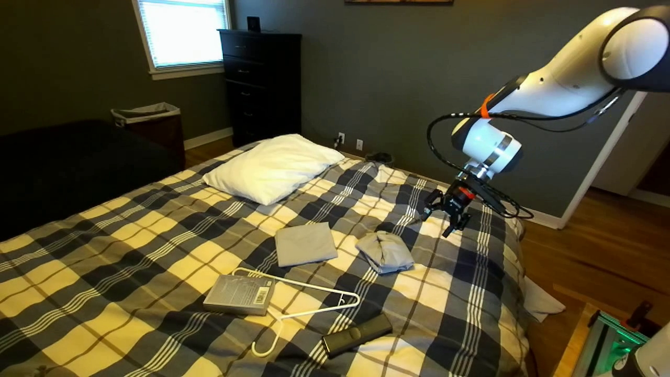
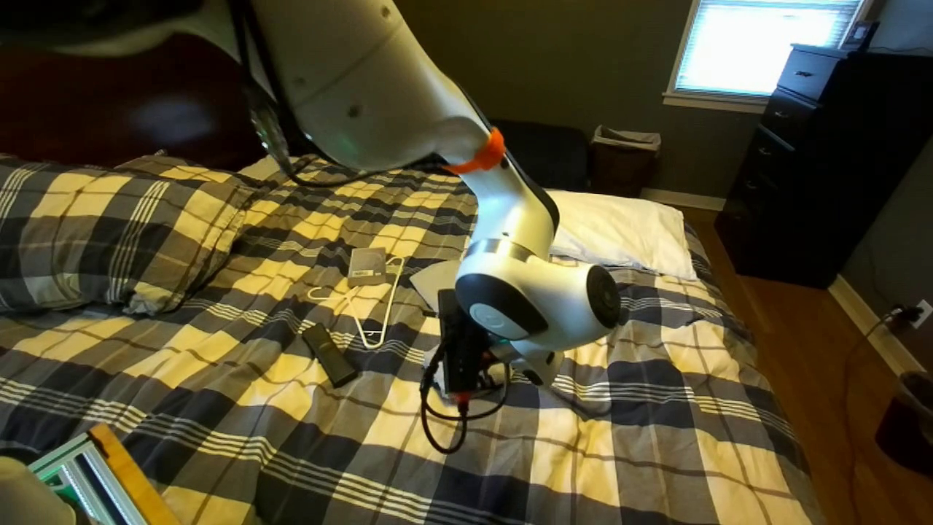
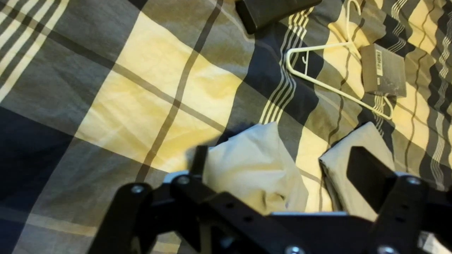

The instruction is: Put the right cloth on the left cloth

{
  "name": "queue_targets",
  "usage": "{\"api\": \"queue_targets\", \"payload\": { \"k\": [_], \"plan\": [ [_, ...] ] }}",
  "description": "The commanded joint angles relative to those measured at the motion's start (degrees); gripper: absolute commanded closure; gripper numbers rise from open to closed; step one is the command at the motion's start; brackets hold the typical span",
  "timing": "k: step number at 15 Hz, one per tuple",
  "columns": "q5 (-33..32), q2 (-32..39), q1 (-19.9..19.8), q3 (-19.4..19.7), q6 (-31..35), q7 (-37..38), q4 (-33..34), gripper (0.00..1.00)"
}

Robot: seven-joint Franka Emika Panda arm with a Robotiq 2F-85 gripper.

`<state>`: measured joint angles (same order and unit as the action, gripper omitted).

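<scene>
Hangs with gripper [image 1: 438,222] spread wide, empty, higher than the crumpled cloth [image 1: 385,252] visible between 2 fingers [image 3: 367,178] in wrist view.

In both exterior views you look from above, obliquely across the bed [image 1: 131,272], with the window [image 1: 183,34] beyond; in an exterior view the arm [image 2: 364,95] crosses the near foreground. In the wrist view, much closer, you look slantwise down past the gripper [image 3: 280,164]; all three views share the hanger [image 3: 335,91] and box [image 3: 386,72].
</scene>
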<state>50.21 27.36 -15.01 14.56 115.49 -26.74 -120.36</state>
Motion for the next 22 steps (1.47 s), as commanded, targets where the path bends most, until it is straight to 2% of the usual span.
{"api": "queue_targets", "payload": {
  "k": [1,5,8,15,20,21,22],
  "plan": [
    [-0.88,14.16,-3.61,-3.57,-1.49,4.58,14.08,0.00],
    [-2.07,22.75,-3.67,-5.58,0.98,9.14,24.32,0.00],
    [-3.13,26.91,-3.32,-6.68,3.10,11.47,29.53,0.00],
    [-8.44,33.61,-3.61,-9.45,3.43,15.51,37.27,0.00],
    [-7.96,37.10,-4.10,-12.16,4.82,16.62,42.51,0.00],
    [-8.27,37.72,-4.02,-12.41,4.77,17.06,43.53,0.11],
    [-8.57,38.24,-4.00,-12.61,4.41,17.41,44.43,0.27]
  ]
}}
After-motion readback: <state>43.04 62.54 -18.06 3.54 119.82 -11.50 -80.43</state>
